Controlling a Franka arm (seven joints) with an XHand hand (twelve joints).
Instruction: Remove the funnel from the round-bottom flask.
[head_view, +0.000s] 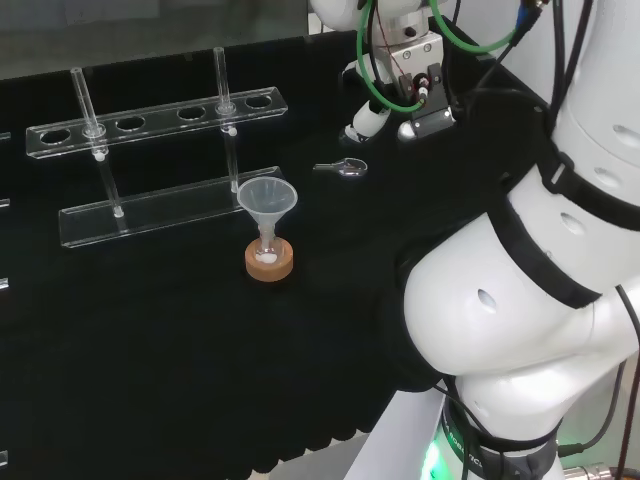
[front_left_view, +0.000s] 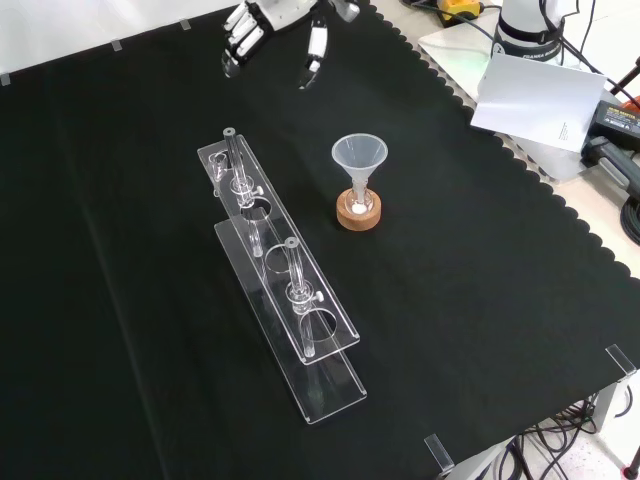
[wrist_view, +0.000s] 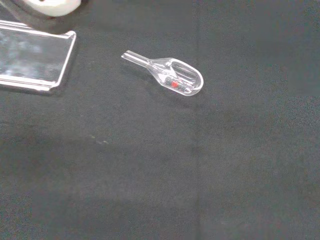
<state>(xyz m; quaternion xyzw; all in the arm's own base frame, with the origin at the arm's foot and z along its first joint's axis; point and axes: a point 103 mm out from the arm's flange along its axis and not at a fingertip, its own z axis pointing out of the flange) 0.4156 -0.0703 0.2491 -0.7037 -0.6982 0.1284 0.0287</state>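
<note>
Black cloth (front_left_view: 120, 300) covers the bench. Above its far edge in the front view, the hand (front_left_view: 262, 25) hangs with fingers relaxed, holding nothing, well apart from the funnel (front_left_view: 359, 157) seated in the flask (front_left_view: 359, 200).

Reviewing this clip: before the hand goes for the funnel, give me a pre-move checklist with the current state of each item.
1. Funnel seated in the round-bottom flask, upright: ok.
2. Flask resting in its cork ring, upright on the cloth: ok.
3. Hand free, fingers relaxed and holding nothing: ok.
4. Hand positioned at the funnel: not ok; in the front view it hangs well beyond it, near the top edge.
5. Path clear: ok in the front view; the test tube rack stands apart to the funnel's left, and the clear scoop lies flat on the cloth.
6. What the flask holds: cannot tell.
</note>
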